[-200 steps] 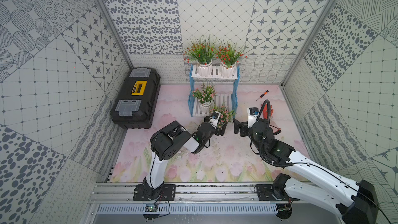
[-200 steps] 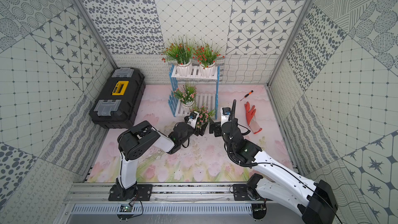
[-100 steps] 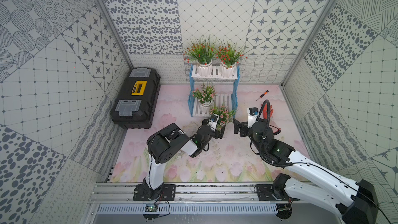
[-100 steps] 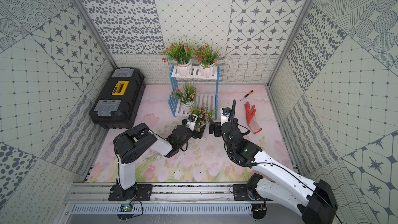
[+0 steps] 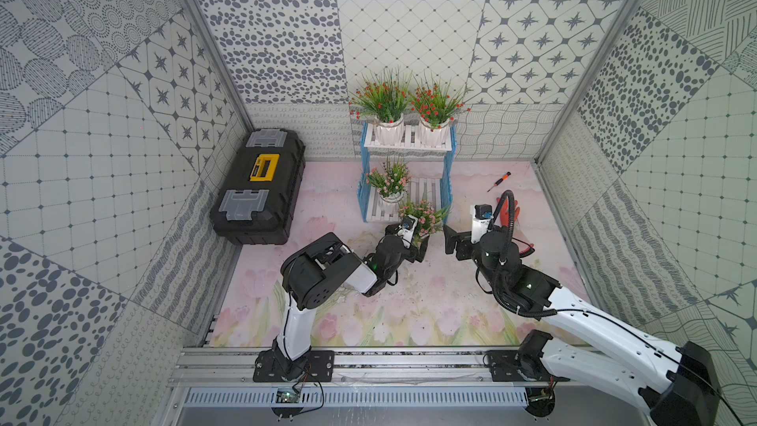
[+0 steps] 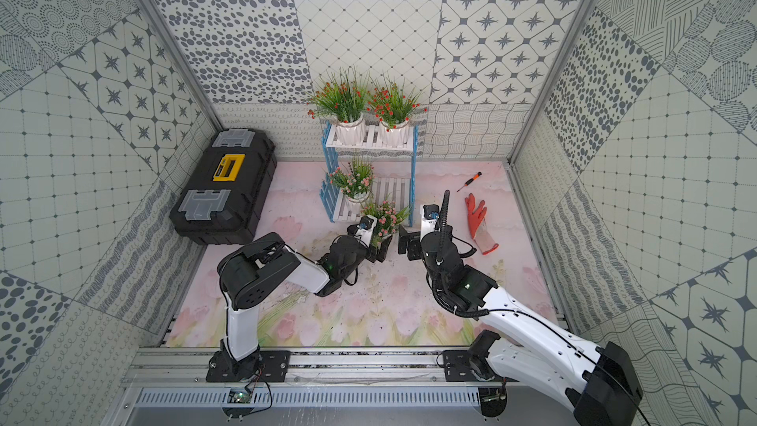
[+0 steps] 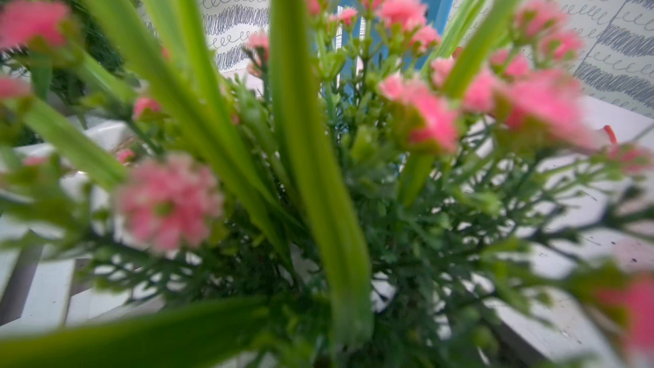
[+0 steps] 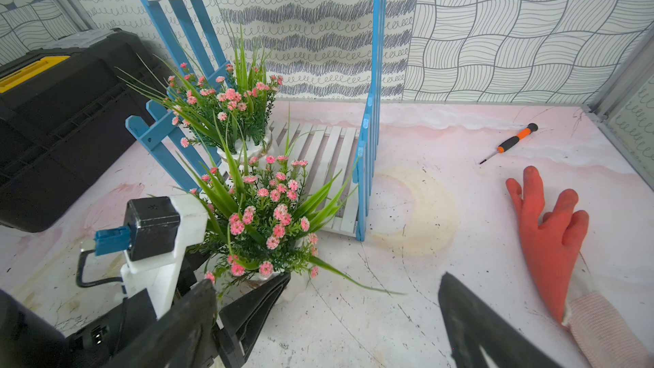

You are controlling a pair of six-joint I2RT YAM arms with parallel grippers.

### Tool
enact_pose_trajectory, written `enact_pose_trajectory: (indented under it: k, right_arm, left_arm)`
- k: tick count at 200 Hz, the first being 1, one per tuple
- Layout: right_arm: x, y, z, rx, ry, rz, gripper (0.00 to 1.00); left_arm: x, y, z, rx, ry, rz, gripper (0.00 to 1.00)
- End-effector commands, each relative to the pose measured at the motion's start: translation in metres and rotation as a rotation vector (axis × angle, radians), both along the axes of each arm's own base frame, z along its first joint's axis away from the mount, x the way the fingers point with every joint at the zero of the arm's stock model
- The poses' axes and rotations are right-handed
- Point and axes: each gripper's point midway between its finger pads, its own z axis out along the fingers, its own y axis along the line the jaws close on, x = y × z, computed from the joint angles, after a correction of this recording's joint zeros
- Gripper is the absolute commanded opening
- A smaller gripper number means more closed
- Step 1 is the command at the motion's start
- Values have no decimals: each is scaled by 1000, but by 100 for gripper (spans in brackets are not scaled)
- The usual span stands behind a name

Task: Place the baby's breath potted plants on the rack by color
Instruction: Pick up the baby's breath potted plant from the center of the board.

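The left fingers (image 8: 254,300) stand spread wide on either side of the base of the front pink plant (image 8: 263,221). We cannot tell whether they touch its pot. This plant stands on the worktop (image 5: 409,301) just before the open front of the rack (image 5: 447,165), close to the lower shelf but not on it. Its green blades lean out toward the right arm. From the left wrist we see little else: blurred pink flowers and broad green blades fill the view, with a piece of the rack's blue frame behind them.

The right fingers (image 8: 474,320) are wide apart too, and we see nothing between them. They hang well above the worktop, just beside the front pink plant and apart from it, pointing toward the rack.

On the rack's lower shelf the shelved pink plant (image 8: 226,107) stands upright at the left end, with bare white slats beside it. On the top shelf a red-orange plant (image 5: 381,100) and its red-orange twin (image 5: 435,102) stand side by side, leaves nearly touching.

A black and yellow toolbox (image 5: 258,190) sits by the left wall, well apart from the rack. To the right of the right arm an orange glove (image 6: 479,219) lies flat, with a small screwdriver (image 5: 499,181) beyond it, nearer the back wall.
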Motion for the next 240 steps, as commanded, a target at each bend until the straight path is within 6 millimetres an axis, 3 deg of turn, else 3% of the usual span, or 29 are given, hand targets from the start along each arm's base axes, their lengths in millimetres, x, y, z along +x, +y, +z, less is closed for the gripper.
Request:
enact_pose_trajectory:
  k: [1, 46, 136, 178, 198, 240]
  right_arm:
    - [1, -4, 9, 28, -32, -21, 98]
    - [2, -3, 7, 26, -27, -17, 98]
    - [3, -3, 9, 29, -36, -16, 98]
    - [3, -3, 8, 32, -34, -15, 98]
    - [4, -3, 10, 38, -38, -13, 98]
    - [4, -2, 10, 36, -38, -11, 98]
  left_arm:
    - [11, -6, 2, -5, -11, -6, 99]
    - [25, -14, 0, -12, 25, 2, 99]
    - [34, -22, -3, -10, 54, -3, 99]
    - [30, -19, -5, -10, 66, -4, 91]
    - [30, -15, -5, -11, 72, 15, 98]
    - [33, -11, -8, 0, 86, 45, 99]
